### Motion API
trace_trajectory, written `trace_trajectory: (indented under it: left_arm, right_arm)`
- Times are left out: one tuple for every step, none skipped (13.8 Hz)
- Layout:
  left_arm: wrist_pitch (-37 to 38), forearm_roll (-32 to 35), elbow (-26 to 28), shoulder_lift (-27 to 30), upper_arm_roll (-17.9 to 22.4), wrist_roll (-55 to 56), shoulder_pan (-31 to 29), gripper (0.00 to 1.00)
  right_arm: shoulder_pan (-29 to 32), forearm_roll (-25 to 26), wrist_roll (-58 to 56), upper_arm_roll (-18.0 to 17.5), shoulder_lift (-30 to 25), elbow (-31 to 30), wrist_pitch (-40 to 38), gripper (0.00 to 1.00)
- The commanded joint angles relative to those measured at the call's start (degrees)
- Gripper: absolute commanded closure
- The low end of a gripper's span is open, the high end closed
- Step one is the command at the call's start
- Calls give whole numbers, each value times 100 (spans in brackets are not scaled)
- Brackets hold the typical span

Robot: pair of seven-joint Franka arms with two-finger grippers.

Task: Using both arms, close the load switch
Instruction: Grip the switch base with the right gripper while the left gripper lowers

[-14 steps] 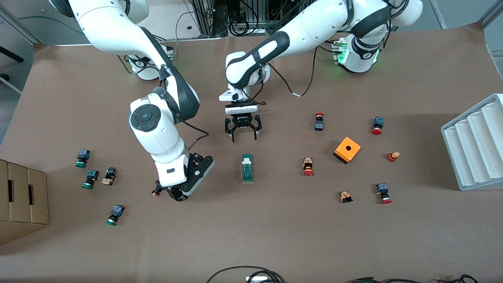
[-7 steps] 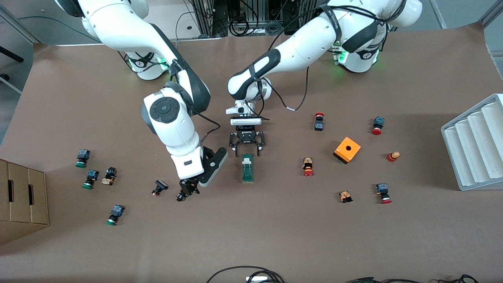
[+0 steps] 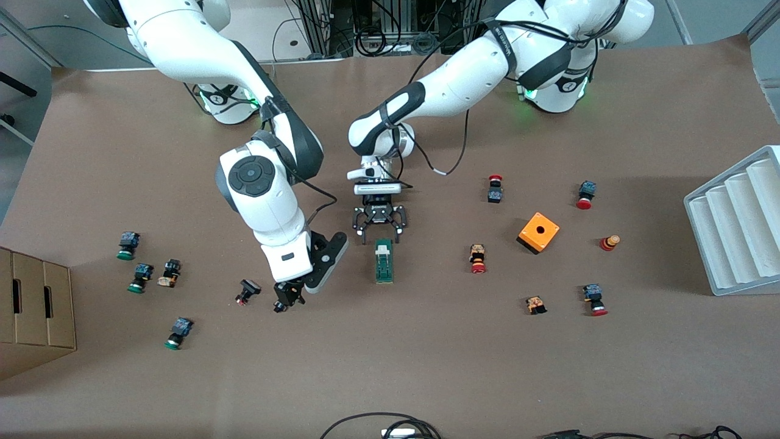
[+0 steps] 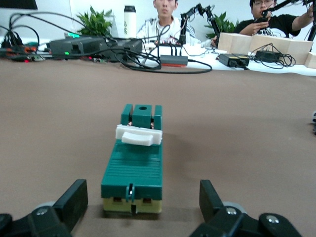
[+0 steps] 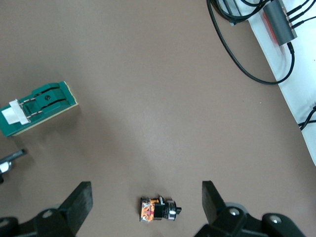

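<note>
Since half a second ago, your left gripper (image 3: 378,231) has dropped slightly toward the load switch (image 3: 383,261), and your right gripper (image 3: 287,299) has barely shifted. You will find the load switch lying flat on the brown table (image 3: 426,366) near its middle, its white lever piece at the end nearest the arms' bases. In the left wrist view the switch (image 4: 135,163) sits between the two fingers (image 4: 71,202), which are spread wide and hold nothing; the left gripper (image 4: 140,205) is low at the switch's base-side end. Your right gripper hangs toward the right arm's end of the table from the switch, its jaws also spread wide and empty, just beside a small dark red-capped button (image 3: 247,291). The right wrist view shows the switch (image 5: 37,107) off to one side and one small button (image 5: 159,209) below the gripper (image 5: 145,207).

Counting outward: three green-capped buttons sit toward the right arm's end, with a black-and-tan one among them. Toward the left arm's end you have one orange box (image 3: 538,231) with a hole and six small red or tan buttons around it. One white ridged tray (image 3: 737,225) and one cardboard box (image 3: 33,311) sit at the table's ends.
</note>
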State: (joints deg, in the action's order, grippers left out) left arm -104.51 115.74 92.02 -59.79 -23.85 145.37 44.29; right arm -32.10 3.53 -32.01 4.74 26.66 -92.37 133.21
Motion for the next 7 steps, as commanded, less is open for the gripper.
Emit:
trace_trajectory:
  left_arm:
    - [97,-34,-184,-112,196,70,132,0]
    - [97,36,-184,-121,205,27,132,0]
    - [89,202,-184,-138,205,52,106,1]
    - [80,308,-176,-164,214,79,97,10]
    - [88,326,-184,-199,240,96,97,21]
    - [88,326,-184,-200,249,114,97,32]
    - [88,326,-184,-191,249,114,97,35]
  right_arm:
    - [29,113,-68,-25,50,149,-190,1]
    - [29,113,-77,-25,41,149,-251,1]
    - [29,113,-147,-25,32,149,-287,1]
    - [29,113,-243,-34,24,149,-296,1]
    - [29,104,-270,-34,15,149,-305,1]
    - [29,113,-279,-34,-11,149,-339,1]
    - [29,113,-288,-34,-12,149,-392,1]
